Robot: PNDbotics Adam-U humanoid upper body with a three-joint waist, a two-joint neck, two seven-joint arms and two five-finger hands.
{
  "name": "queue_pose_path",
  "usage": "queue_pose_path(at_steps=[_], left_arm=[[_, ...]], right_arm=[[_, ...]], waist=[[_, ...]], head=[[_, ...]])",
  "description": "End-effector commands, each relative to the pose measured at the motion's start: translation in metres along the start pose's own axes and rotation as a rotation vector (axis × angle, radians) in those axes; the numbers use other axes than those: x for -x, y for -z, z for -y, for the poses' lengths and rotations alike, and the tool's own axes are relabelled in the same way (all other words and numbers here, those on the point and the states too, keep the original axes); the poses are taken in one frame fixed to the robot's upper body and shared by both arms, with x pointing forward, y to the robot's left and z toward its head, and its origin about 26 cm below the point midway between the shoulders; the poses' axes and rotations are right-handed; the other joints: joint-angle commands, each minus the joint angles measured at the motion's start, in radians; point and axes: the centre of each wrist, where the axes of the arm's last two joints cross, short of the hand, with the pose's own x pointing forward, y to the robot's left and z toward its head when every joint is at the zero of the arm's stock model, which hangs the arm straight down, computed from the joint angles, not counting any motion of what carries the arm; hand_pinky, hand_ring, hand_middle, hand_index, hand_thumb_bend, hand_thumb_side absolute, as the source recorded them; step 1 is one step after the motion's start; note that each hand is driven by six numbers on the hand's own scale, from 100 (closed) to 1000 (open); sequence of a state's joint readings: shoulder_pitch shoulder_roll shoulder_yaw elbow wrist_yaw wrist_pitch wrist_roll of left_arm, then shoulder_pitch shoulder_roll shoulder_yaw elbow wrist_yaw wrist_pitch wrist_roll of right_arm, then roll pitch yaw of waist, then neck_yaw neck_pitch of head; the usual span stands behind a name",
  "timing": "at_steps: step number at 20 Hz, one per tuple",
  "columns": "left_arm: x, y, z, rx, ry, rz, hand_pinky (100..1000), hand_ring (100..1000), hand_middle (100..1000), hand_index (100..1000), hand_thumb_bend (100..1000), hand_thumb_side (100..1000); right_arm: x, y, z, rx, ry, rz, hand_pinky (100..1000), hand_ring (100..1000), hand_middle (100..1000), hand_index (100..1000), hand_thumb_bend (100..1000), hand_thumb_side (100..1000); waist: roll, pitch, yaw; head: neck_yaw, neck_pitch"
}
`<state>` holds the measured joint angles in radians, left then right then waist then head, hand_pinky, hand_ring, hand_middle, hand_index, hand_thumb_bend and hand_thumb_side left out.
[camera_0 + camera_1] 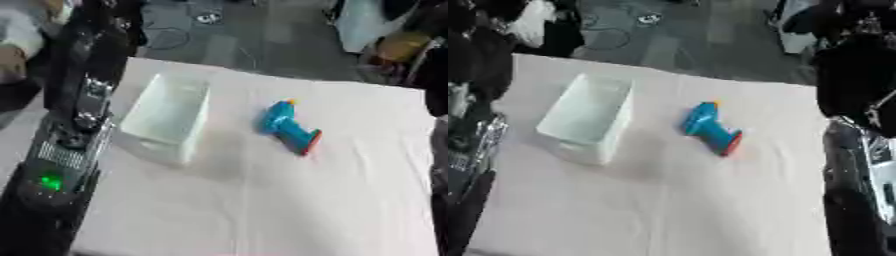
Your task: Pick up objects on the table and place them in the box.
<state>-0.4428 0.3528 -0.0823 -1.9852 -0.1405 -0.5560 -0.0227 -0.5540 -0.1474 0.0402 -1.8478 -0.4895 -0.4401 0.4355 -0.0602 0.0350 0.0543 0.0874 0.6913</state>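
Observation:
A blue toy drill (287, 127) with a red-orange base lies on its side on the white-covered table (262, 210), right of centre. To its left stands a translucent white box (163, 144), open on top, and nothing shows inside it. My left arm rises along the table's left edge, a green light on its forearm, and ends in a dark blurred left hand (87, 35) above the box's far left. My right hand (855, 75) is a dark blurred shape over the table's right edge, away from the drill. Neither hand touches anything.
Grey floor with cables and dark equipment lies beyond the table's far edge. White cloth stretches across the whole table. My right forearm (859, 180) hangs along the right edge.

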Motion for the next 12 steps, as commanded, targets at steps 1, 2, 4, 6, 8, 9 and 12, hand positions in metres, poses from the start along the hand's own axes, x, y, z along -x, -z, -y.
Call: queue_pose_path(at_steps=[1,2,4,6,8,9,12], left_arm=[[-0.0030,0.0054,-0.0061,0.010,0.020,0.022,803,700,858,882,373,1000],[-0.0030,0.0057,-0.0061,0.010,0.021,0.022,803,700,858,882,373,1000],[-0.0030,0.0061,-0.0061,0.009,0.021,0.023,803,700,857,882,373,1000],[-0.0030,0.0063,-0.0060,0.008,0.021,0.023,803,700,858,882,374,1000],[-0.0030,0.0065,-0.0060,0.008,0.021,0.023,804,700,858,881,374,1000],[-0.0030,0.0065,-0.0060,0.008,0.021,0.023,804,700,858,882,374,1000],[-0.0030,0.0060,-0.0065,0.010,0.024,0.020,804,700,858,881,374,1000]], right_arm=[[-0.0050,0.0061,-0.0001,-0.019,-0.025,0.021,584,529,790,695,100,1000],[-0.0047,0.0059,-0.0001,-0.021,-0.030,0.019,583,530,791,695,100,1000],[-0.0041,0.0055,-0.0002,-0.024,-0.036,0.017,585,528,790,693,100,1000],[-0.0037,0.0054,-0.0004,-0.026,-0.039,0.017,585,526,791,692,100,1000],[-0.0035,0.0052,-0.0005,-0.028,-0.041,0.016,587,524,791,692,100,1000],[-0.0034,0.0051,-0.0004,-0.029,-0.043,0.016,588,523,790,692,100,1000],[-0.0042,0.0046,0.0040,-0.037,-0.106,0.002,599,525,790,692,100,1000]], waist=[[0.005,-0.010,0.000],[0.005,-0.010,0.001],[0.004,-0.011,0.002],[0.003,-0.011,0.003],[0.003,-0.011,0.004],[0.003,-0.011,0.004],[0.004,-0.013,0.006]], head=[[-0.007,0.000],[-0.005,0.000],[-0.004,0.002],[-0.004,0.003],[-0.005,0.002],[-0.004,0.002],[0.006,-0.001]])
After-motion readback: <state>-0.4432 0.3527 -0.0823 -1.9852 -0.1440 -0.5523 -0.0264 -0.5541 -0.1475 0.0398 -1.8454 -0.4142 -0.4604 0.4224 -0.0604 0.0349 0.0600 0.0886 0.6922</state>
